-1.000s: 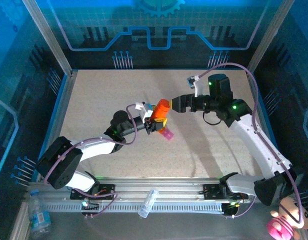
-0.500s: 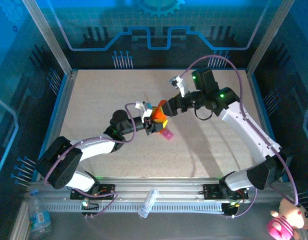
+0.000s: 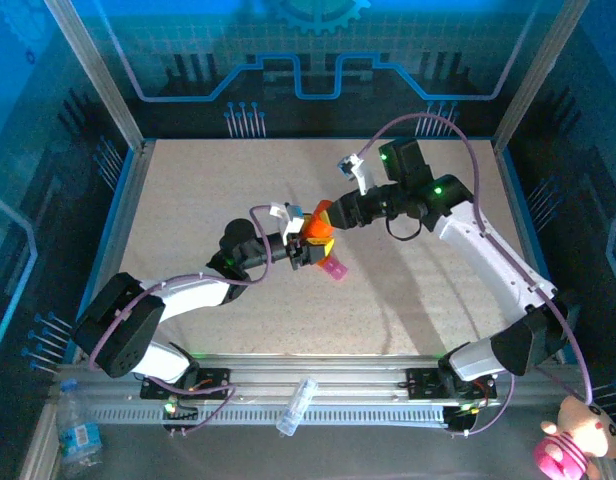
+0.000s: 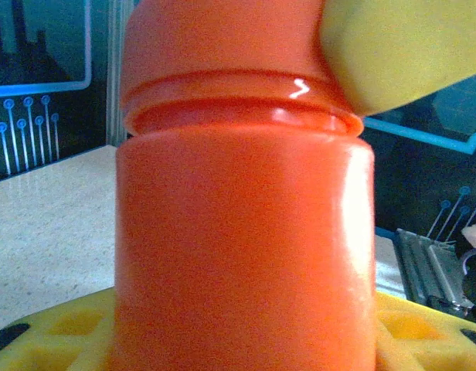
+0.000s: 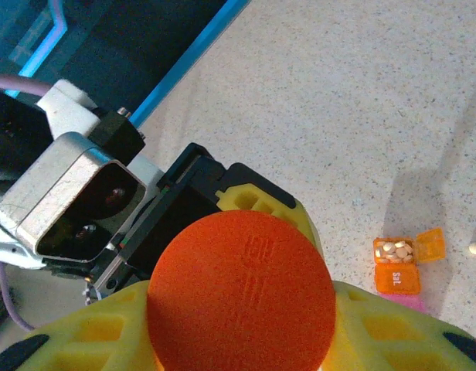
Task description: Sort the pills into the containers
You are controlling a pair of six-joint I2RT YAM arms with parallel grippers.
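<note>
An orange pill bottle (image 3: 316,226) hangs tilted above the table's middle. My left gripper (image 3: 304,247) is shut on its body (image 4: 246,232), yellow fingers (image 4: 52,325) showing at both sides. My right gripper (image 3: 333,214) is shut on the bottle's round cap (image 5: 242,290), with its yellow fingers (image 5: 385,325) pressed against both sides of the cap. The containers (image 5: 396,267) lie on the table below, an orange compartment open with several pale pills inside. From above they show as a pink strip (image 3: 334,268). One loose pill (image 5: 475,249) lies beside the containers.
A speckled tabletop (image 3: 418,290) is ringed by blue walls. A clear plastic tube (image 3: 296,405) lies on the front rail. A pink plush toy (image 3: 573,440) sits outside at the bottom right, and a water bottle (image 3: 78,435) at the bottom left.
My right arm swung left to the bottle and its jaws closed on the cap. The left arm kept the bottle still.
</note>
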